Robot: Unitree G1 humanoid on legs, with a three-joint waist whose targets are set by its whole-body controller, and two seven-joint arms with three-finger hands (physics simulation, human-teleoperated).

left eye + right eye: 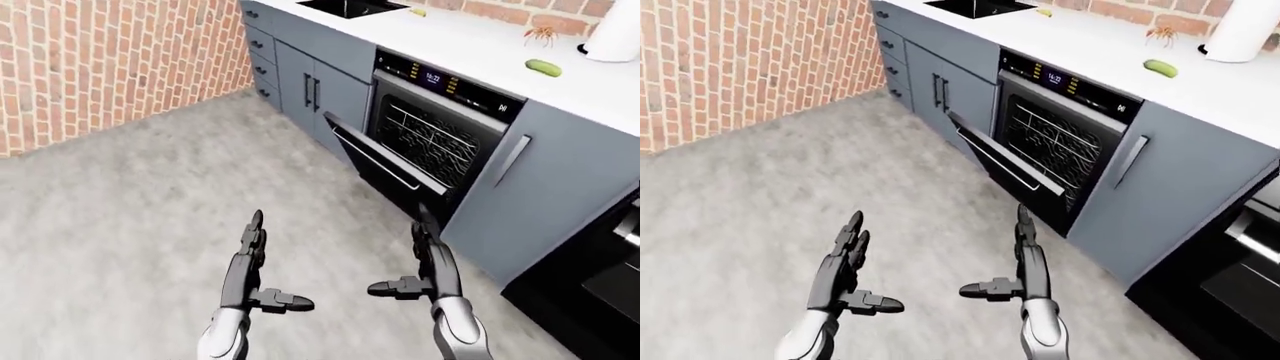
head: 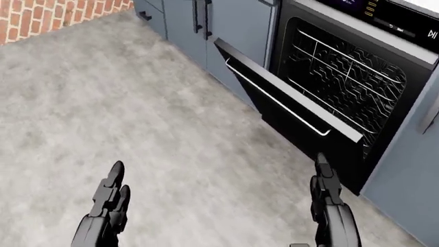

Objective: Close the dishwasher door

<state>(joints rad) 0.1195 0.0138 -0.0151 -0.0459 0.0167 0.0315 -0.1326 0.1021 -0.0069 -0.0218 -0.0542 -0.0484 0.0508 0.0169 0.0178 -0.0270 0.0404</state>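
The black dishwasher door with its slim silver bar handle (image 2: 284,100) stands partly open, tilted out from the grey cabinet run (image 1: 335,71), at the upper right of the head view. The wire racks (image 2: 350,64) show behind it. The left robot hand (image 1: 250,255) and right robot hand (image 1: 428,259) are held over the grey concrete floor (image 2: 137,103), fingers spread wide, holding nothing, well apart from the door. Judged step: approach. The next move calls for stepping nearer, then placing the right robot hand under the door's outer edge and pushing it up until shut.
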